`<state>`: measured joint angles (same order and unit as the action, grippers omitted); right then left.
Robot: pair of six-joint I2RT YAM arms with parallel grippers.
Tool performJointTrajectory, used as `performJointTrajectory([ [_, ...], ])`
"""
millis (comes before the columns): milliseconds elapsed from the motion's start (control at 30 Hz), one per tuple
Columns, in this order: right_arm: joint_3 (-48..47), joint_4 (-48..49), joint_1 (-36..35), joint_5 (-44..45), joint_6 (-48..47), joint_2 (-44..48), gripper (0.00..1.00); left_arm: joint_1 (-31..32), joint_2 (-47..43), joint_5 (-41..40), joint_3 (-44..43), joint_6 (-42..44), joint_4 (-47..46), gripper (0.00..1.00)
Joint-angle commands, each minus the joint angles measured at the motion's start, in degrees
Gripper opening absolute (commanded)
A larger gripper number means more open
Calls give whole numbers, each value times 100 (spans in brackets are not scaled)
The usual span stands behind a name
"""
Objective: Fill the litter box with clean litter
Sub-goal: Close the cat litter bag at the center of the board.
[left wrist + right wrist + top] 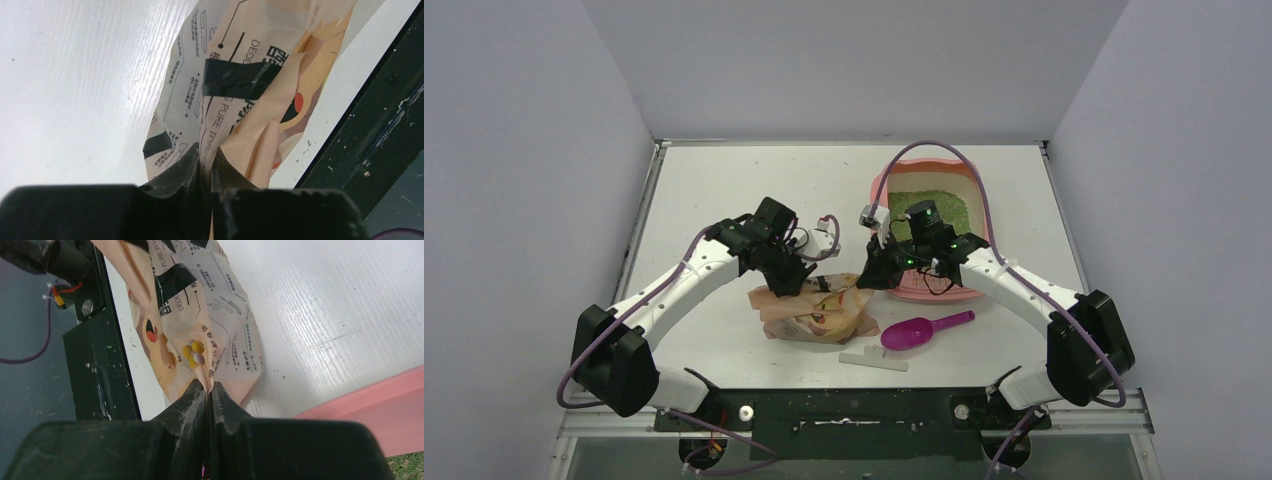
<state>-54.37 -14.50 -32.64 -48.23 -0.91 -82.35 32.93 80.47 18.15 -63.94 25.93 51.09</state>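
Observation:
The pink litter box (894,185) stands at the right rear of the table, with a bed of green litter (944,207) inside; its pink rim (370,400) and a bit of litter (407,467) show in the right wrist view. A beige printed litter bag (814,315) hangs between both arms left of the box. My left gripper (786,280) is shut on the bag's left end (250,100). My right gripper (871,277) is shut on the bag's right end (200,330), beside the box's near left corner.
A magenta scoop (924,330) lies on the table in front of the box. A small white strip (873,359) lies near the front edge. The black front rail (854,410) shows in both wrist views (380,130) (95,370).

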Motion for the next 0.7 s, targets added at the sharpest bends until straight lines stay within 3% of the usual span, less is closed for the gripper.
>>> performJointTrajectory([
  [0,-472,-675,149,-120,-1032,461,2,-180,-335,-446,1,307,319,2],
  [67,-495,-953,140,79,-1270,439,7,-181,-391,-415,19,521,463,0],
  [200,-452,-876,214,121,-1290,588,40,-181,-495,-323,44,704,633,0],
  [367,-440,-471,328,-426,-1136,636,66,-190,-650,-229,216,711,579,0],
  [667,-1170,301,-255,-671,-471,-389,87,-212,-980,267,416,382,-71,0],
])
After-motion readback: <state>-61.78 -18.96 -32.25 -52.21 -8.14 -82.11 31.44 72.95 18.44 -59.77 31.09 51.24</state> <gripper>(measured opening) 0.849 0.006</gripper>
